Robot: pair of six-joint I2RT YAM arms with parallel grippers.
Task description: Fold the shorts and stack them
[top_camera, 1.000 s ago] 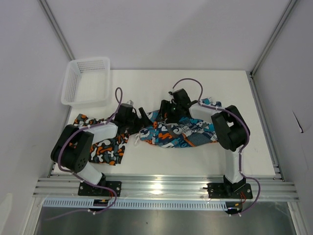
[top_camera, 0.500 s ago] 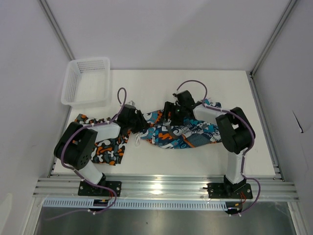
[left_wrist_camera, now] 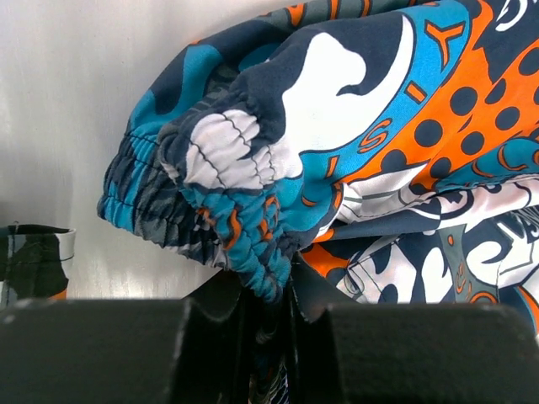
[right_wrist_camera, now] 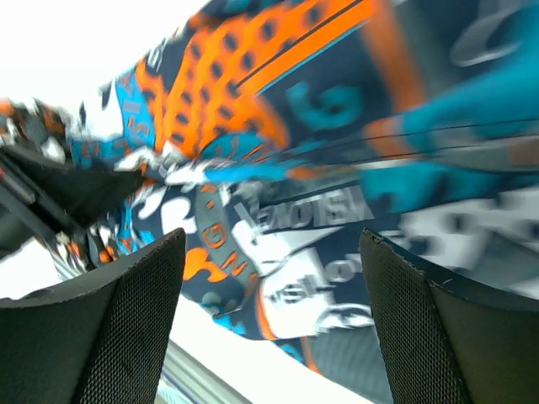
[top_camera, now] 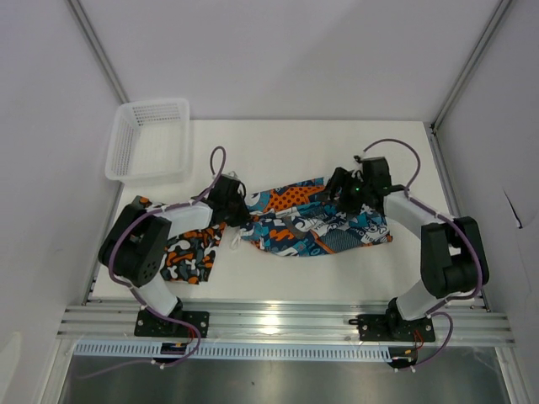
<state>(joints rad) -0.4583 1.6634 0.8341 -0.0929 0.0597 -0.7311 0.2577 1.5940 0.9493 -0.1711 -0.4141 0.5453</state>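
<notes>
Teal-blue shorts (top_camera: 307,223) lie on the table (top_camera: 278,143), just beside the camouflage shorts (top_camera: 189,257). Our left gripper (left_wrist_camera: 269,290) has just closed, pinching their elastic waistband. Our right gripper (right_wrist_camera: 269,278) has swung rightward, fingers spread above the cloth. We judge the shorts must be spread flat before a fold can begin.

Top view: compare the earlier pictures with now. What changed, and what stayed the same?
The left tool closed on the waistband of the teal shorts. The right tool, open, drew back to the right, uncovering their orange-dotted panel. The camouflage shorts and basket stayed put.
</notes>
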